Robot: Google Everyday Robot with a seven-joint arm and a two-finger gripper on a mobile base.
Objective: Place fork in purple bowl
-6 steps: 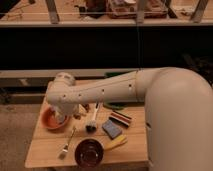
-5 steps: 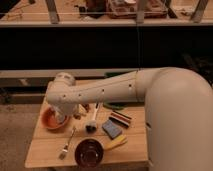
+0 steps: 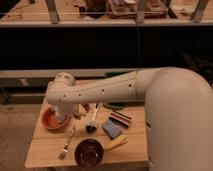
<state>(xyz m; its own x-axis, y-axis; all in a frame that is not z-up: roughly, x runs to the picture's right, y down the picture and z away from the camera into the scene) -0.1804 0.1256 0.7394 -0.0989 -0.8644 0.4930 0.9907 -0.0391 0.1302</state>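
The slim silvery fork [image 3: 67, 143] lies on the wooden table [image 3: 45, 152] near its front left, tines toward the front edge. Just right of it stands the glossy dark purple bowl [image 3: 90, 152], with nothing visible inside. My gripper [image 3: 60, 117] hangs at the end of the white arm over the orange-red bowl [image 3: 50, 120] at the table's left, behind the fork and apart from it. It is open and holds nothing.
A white-handled, black-headed brush [image 3: 93, 118] lies in the middle of the table. To its right are a blue sponge [image 3: 111, 128], a striped packet [image 3: 121, 118], a yellow item [image 3: 116, 143] and a green item [image 3: 117, 106]. My thick white arm [image 3: 170, 110] covers the right side.
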